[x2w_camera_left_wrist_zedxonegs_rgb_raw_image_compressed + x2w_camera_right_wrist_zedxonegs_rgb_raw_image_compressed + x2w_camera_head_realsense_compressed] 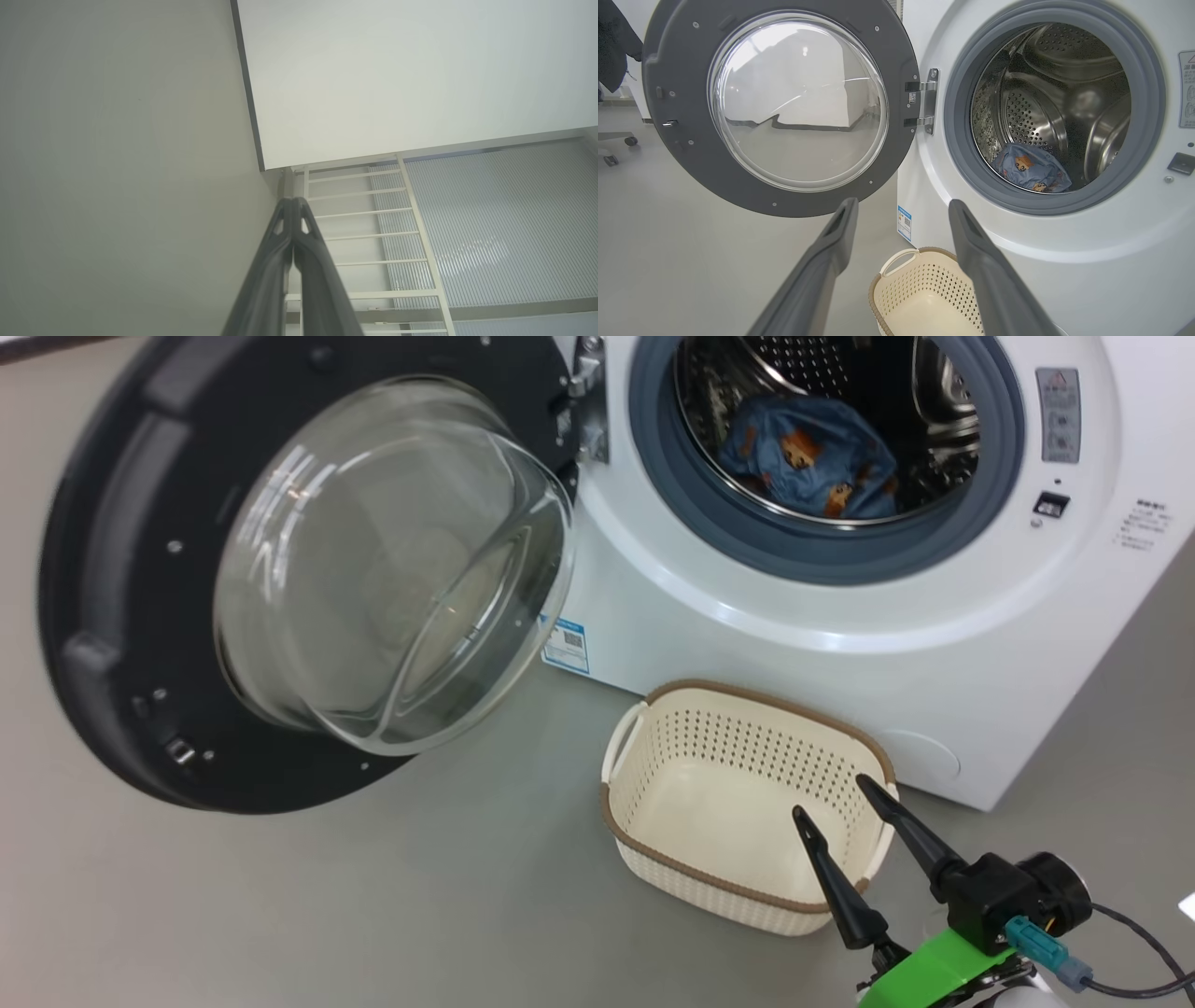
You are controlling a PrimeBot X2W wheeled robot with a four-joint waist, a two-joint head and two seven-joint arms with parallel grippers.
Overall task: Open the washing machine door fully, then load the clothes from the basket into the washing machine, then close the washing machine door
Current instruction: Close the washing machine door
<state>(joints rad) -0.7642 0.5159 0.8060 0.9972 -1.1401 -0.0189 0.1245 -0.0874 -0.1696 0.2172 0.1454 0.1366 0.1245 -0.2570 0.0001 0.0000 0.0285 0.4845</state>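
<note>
- My right gripper [829,796] hangs at the lower right of the head view. Its jaws are spread wide with nothing between them, and its tips are over the near right corner of the basket [747,695].
- My left gripper [293,201] is pressed shut on nothing and points at a pale wall and white railing, away from the work.
- The clothes [808,457] lie low in the drum [1064,84], upper right of centre, just behind the gasket [822,551]. The basket looks empty, at lower centre, just in front of the washer [747,644]. The door [112,569] stands wide open at the upper left.
- I judge that only the closing is left.
- The fabric sits near the gasket, so a fold could get pinched when the door swings in.
- The glass bowl bulges and is slick, so my fingers could slide off it. The dark ring looks the safer place to push.
- Reaching across to the door, my arm could knock the basket. I cannot tell whether the door's lower edge clears it.
- Too soft a push may leave the latch uncaught.
- The door's outer face is hidden, and its top edge is cut off in the head view.
- The back of the drum is dark, so I cannot count the garments.
- My own fingers cover part of the basket's floor.
</note>
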